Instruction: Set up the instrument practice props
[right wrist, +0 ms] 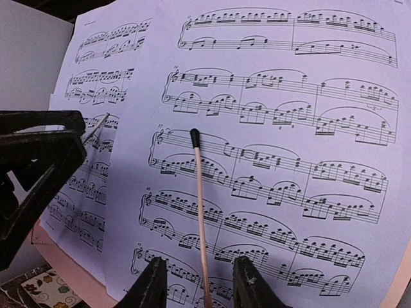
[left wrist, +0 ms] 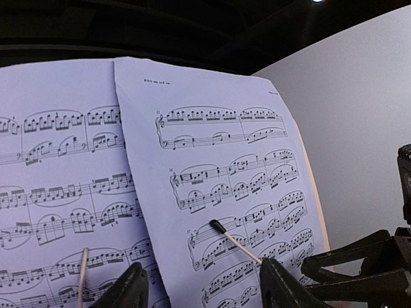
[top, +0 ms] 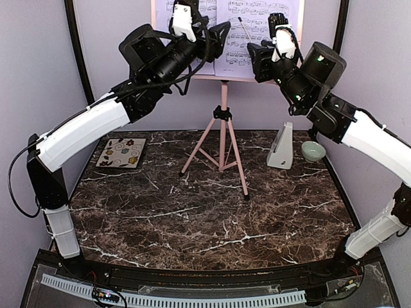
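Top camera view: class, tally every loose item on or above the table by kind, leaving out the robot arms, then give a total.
Music stand: 1
Sheet-music pages: 2
Metronome: 1
Floral tile: 1
Green bowl: 1
Total: 6

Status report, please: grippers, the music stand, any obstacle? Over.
Both open: left gripper, right gripper. Two sheet-music pages on pink music stand; metronome upright beside it. Thin holder rod between right jaws, not gripped.
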Available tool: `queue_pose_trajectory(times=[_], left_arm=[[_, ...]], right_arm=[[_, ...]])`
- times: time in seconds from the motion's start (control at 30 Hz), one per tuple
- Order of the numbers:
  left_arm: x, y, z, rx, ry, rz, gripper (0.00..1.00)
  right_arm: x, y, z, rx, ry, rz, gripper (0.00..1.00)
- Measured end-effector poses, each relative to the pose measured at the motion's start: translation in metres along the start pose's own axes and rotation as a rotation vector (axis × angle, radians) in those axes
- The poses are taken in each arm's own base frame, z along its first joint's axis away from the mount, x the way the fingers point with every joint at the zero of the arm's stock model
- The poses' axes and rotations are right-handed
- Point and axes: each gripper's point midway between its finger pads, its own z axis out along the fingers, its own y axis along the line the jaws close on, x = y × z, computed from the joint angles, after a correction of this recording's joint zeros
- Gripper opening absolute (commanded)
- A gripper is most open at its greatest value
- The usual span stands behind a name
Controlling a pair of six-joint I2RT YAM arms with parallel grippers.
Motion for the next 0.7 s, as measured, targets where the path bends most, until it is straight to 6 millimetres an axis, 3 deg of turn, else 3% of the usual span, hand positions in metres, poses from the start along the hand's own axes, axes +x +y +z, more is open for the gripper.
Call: queue_pose_trajectory(times=[0.17, 0.27, 0.47, 0.7], left_arm=[[-0.027, 0.015, -0.022, -0.028, 0.014, -0.017, 0.89], [-0.036, 0.025, -0.038, -0.05, 0.055, -0.031, 0.98], [-0.034, 0.045, -0.084, -0.102, 0.191, -0.098, 0.99], [0.018, 0.086, -0.152, -0.224, 0.428, -0.28, 0.99]], right_arm=[[-0.014, -0.009, -0.011, 0.002, -0.01, 0.021, 0.81], [-0.023, -0.015, -0.022, -0.005, -0.008, 0.044, 0.95], [-0.028, -0.025, -0.044, -0.027, 0.042, 0.089, 1.0], [-0.023, -0.039, -0.079, -0.045, 0.119, 0.158, 1.0]])
